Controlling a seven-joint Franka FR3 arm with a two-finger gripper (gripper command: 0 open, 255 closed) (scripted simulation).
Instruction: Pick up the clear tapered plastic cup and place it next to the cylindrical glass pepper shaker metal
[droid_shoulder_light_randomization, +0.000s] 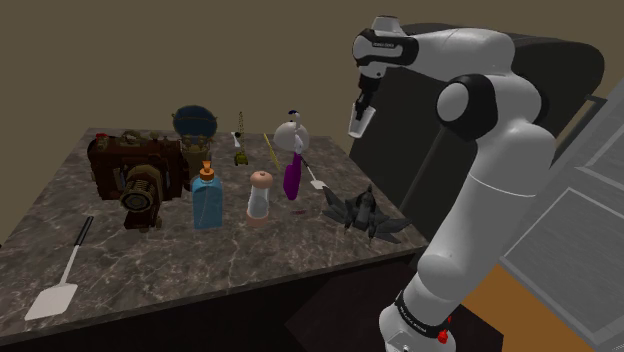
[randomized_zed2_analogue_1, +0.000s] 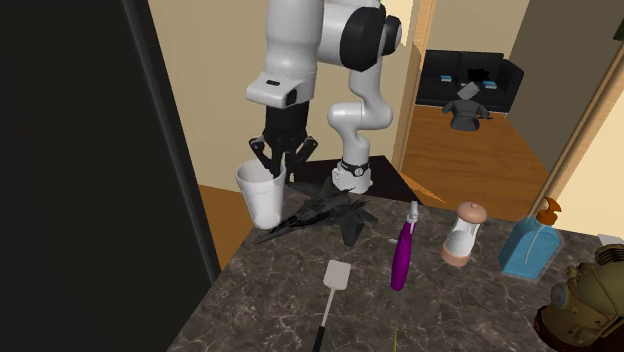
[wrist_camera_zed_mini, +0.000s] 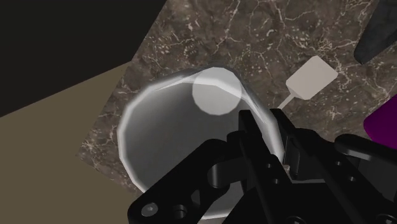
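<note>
Shoulder view, cup (droid_shoulder_light_randomization: 360, 122) clasped over counter (droid_shoulder_light_randomization: 250, 258) corner

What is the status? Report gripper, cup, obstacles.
Gripper shut on cup rim. Cup over table corner, apart from shaker. Jet and purple bottle between.

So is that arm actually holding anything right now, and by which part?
Yes: the end effector grips the pale cup by one side of its rim.

We are in a home: a dark marble counter (randomized_zed2_analogue_1: 450, 315) carries a spatula (randomized_zed2_analogue_1: 336, 276), a soap bottle (randomized_zed2_analogue_1: 533, 248) and a pepper shaker (randomized_zed2_analogue_1: 463, 235), and beyond it we see a black sofa (randomized_zed2_analogue_1: 445, 80) on a wooden floor (randomized_zed2_analogue_1: 480, 165).
</note>
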